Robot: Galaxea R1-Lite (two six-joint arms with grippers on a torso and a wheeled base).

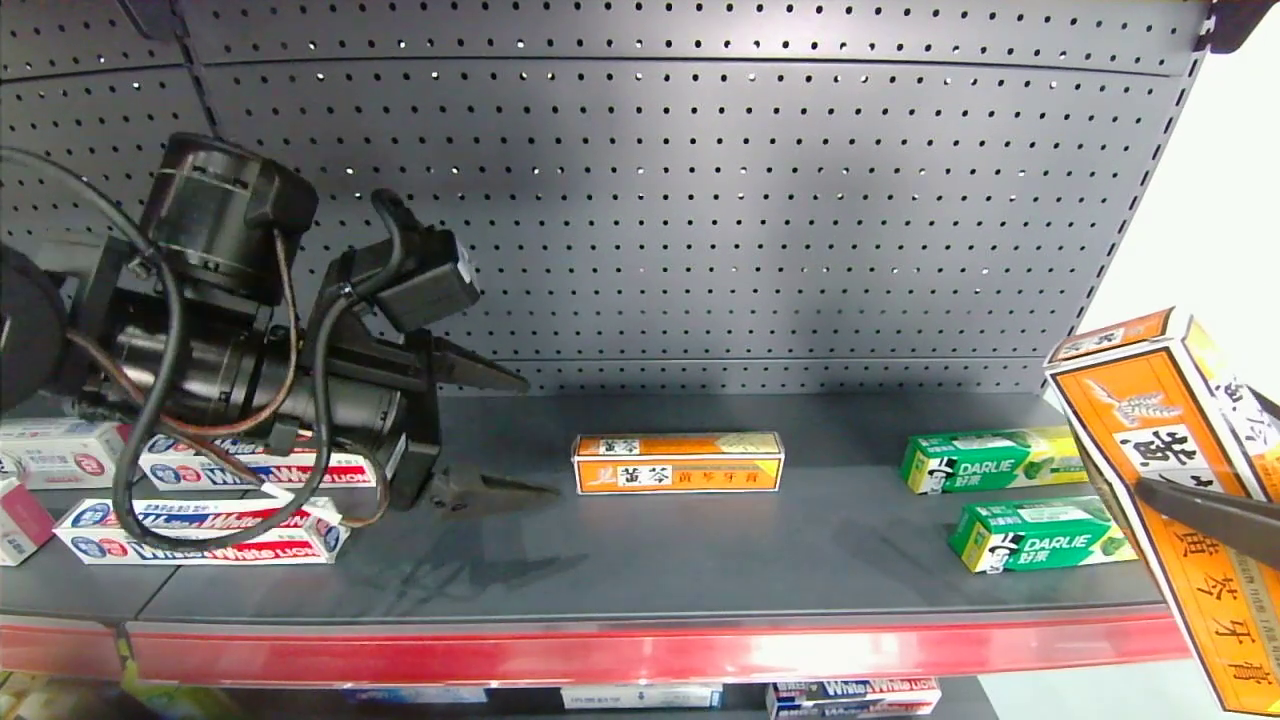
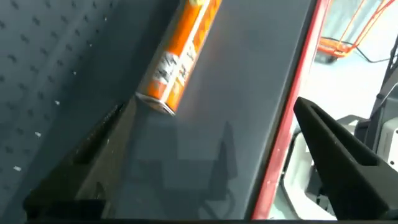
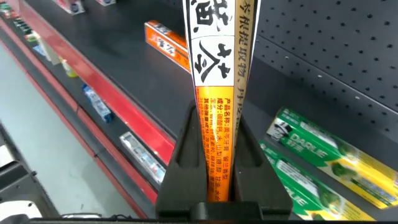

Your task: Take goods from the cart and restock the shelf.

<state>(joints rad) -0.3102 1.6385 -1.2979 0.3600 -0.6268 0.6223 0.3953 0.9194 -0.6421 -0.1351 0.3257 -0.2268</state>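
An orange toothpaste box lies flat in the middle of the grey shelf; the left wrist view has it as the orange box ahead of the fingers. My left gripper hovers just left of it, open and empty, one finger above the other. At the right edge, a second orange toothpaste box is held tilted in front of the shelf's right end. My right gripper is shut on that box, one finger crossing its face.
Two green toothpaste boxes lie at the shelf's right. White toothpaste boxes sit at the left under my left arm. A perforated back panel closes the rear, and a red edge strip runs along the front.
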